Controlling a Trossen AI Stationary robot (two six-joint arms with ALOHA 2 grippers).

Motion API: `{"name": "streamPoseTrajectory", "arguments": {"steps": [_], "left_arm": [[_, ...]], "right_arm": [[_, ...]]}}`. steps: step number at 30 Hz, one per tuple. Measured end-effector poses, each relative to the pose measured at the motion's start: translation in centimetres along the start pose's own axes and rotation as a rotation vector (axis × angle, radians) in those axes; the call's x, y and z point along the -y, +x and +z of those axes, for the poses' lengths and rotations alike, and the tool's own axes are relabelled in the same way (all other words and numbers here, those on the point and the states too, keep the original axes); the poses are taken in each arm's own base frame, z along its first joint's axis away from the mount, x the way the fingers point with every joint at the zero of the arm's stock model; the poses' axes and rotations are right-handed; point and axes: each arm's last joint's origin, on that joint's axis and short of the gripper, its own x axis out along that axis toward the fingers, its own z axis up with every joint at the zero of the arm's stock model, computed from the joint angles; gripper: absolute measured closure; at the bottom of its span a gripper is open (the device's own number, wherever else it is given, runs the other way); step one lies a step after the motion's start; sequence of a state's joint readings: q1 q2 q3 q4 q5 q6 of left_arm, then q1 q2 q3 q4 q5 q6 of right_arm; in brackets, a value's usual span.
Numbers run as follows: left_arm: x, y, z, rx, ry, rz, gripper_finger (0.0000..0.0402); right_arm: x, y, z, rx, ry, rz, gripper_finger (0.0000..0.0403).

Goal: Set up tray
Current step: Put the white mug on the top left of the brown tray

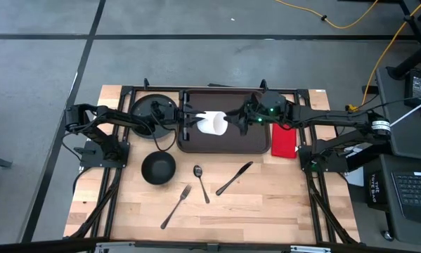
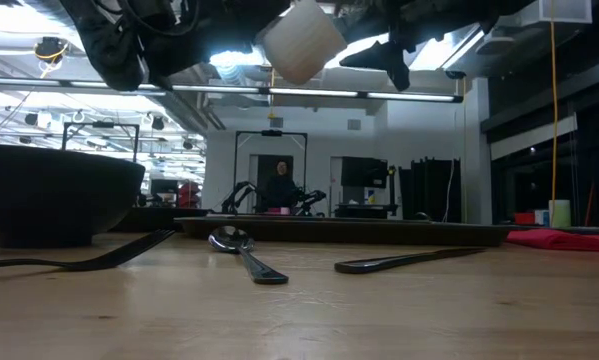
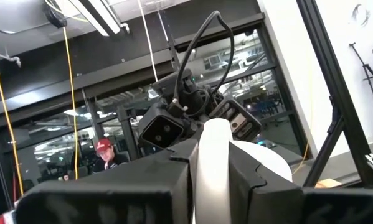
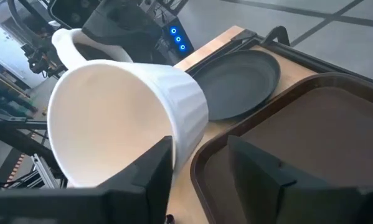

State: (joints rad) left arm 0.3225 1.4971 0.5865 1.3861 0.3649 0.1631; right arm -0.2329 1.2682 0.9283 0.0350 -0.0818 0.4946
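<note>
High view | tray [image 1: 228,144] below both grippers | mug [image 1: 212,123] seemingly left-held

Tray [image 1: 228,144] floor lies bare — white cup [image 1: 213,124] hangs above it; fork [image 1: 176,206], spoon [image 1: 201,183], knife [image 1: 234,178] clutter the front.

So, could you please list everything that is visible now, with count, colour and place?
tray: 1, dark brown, far middle of table
mug: 1, white, held in the air over the tray
plate: 1, black, left of tray
bowl: 1, black, near-left of tray
napkin: 1, red, right of tray
fork: 1, dark, near side
spoon: 1, dark, beside fork
knife: 1, dark, right of spoon
left gripper: shut on the mug's handle
right gripper: at the mug's rim
</note>
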Motion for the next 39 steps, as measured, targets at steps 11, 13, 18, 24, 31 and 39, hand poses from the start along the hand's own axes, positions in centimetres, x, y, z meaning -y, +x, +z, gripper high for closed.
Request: {"name": "streamPoseTrajectory", "arguments": {"steps": [11,13,18,24,31,39], "left_arm": [[-0.1,0.0,-0.2,-0.025,0.023,0.001,0.0361],[-0.1,0.0,-0.2,-0.025,0.023,0.001,0.0363],[-0.1,0.0,-0.3,-0.034,0.020,0.004,0.0358],[0.0,0.0,-0.8,-0.087,-0.008,-0.007,0.0349],[0.1,-0.1,-1.4,-0.144,-0.046,-0.012,0.0353],[0.3,-0.2,-2.3,-0.230,-0.123,-0.020,0.0348]], "right_arm": [[-0.1,0.0,0.1,0.005,-0.008,0.028,0.0348],[-0.1,0.0,0.1,0.006,-0.019,0.030,0.0371],[-0.1,0.0,0.1,0.009,-0.033,0.022,0.0389],[-0.2,-0.1,0.4,-0.008,-0.058,0.008,0.0396],[-1.1,-1.1,2.2,-0.080,-0.119,-0.094,0.0396],[-1.8,-2.4,3.3,-0.191,-0.128,-0.149,0.0396]]}}
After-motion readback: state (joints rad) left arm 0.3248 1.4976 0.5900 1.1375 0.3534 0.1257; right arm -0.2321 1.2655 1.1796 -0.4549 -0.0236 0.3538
